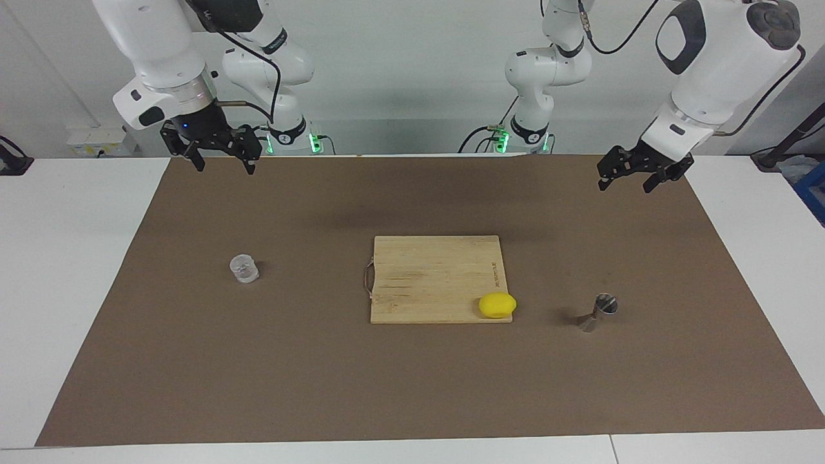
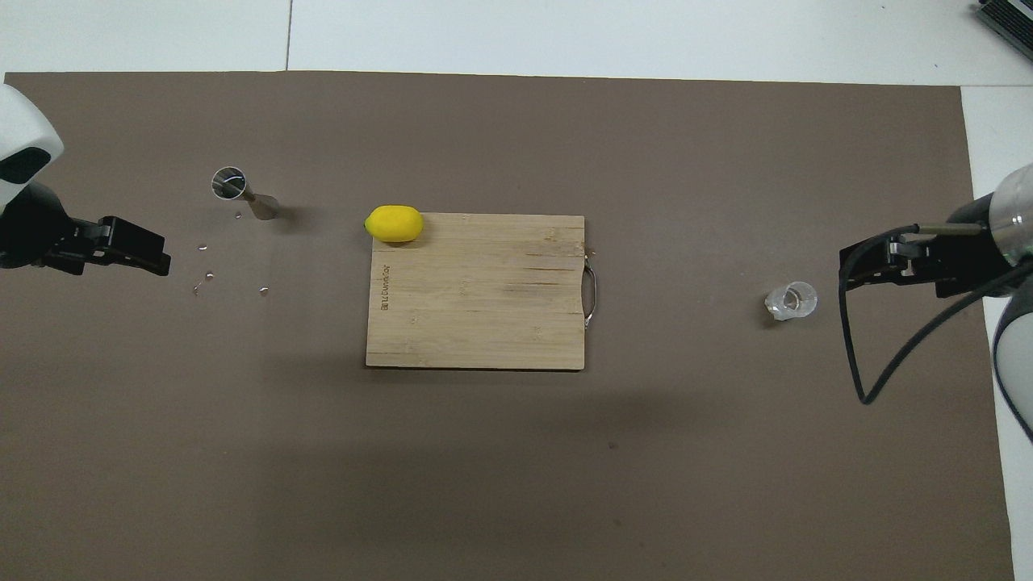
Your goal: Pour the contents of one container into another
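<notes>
Two white robot arms hang over a desk (image 1: 84, 270) covered by a brown mat (image 1: 412, 386). The right tool (image 1: 220, 154) hovers over the mat's right side, about midway between front and back, fingers spread and holding nothing. The left tool (image 1: 628, 173) hovers over the mat's left side, also spread and empty.

The glass cup (image 1: 244, 269) stands upright on the mat, below the right tool, well apart from it. The steel jigger (image 1: 599, 312) stands forward of the left tool, and it seems to lean, though that may be only the camera's slant.

Risks from here, as I judge them: the cup is small and clear, so a pinch set off-centre could tip it and spill it. The narrow-waisted jigger could topple if the cup's rim knocks it. Its mouth is small, so a quick tilt would splash past it. A few droplets (image 2: 206, 276) already lie on the mat beside the left tool.

Count: two tools, one cup, one jigger, one wooden cutting board (image 1: 432, 277), one yellow lemon (image 1: 497, 305) on the board's corner.
</notes>
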`<state>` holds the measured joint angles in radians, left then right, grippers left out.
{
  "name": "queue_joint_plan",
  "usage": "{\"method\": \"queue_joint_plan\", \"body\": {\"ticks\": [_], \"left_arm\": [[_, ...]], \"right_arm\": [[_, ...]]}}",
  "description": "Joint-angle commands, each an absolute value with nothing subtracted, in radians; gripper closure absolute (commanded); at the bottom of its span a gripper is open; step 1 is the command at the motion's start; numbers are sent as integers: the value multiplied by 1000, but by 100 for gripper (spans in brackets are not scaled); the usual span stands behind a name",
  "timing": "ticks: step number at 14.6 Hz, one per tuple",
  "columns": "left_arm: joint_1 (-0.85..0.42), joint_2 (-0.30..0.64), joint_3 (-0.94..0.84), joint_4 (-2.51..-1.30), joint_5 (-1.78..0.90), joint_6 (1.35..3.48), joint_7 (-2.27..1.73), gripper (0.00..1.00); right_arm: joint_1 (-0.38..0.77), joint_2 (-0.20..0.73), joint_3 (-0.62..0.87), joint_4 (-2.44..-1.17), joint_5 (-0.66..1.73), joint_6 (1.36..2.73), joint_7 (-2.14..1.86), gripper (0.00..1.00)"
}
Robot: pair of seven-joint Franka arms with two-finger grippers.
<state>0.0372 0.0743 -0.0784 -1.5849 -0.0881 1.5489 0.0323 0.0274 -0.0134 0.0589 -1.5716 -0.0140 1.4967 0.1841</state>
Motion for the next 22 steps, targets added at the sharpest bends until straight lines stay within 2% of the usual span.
{"method": "queue_joint_plan", "body": {"ticks": [1,3,11,15,18,22], "left_arm": [[64,152,-10,-1578,-190,1548,34,0],[61,176,78,-1601,-279,1557,11,0],[66,178,265,-1906,-748,1739,-555,0],[106,221,278,-1985,-1036,1828,-863,0],[109,232,278,-2049,-1263,1885,-977,0],[101,264,273,-2065,-1428,1908,-999,0]], "right_arm": [[18,-35,60,-1594,6,1491,160,0],[18,-34,60,-1594,6,1491,160,0],[18,-34,58,-1594,6,1491,160,0],[18,-34,60,-1594,6,1491,160,0],[18,-34,60,-1594,6,1491,160,0],[18,-34,60,-1594,6,1491,160,0]]}}
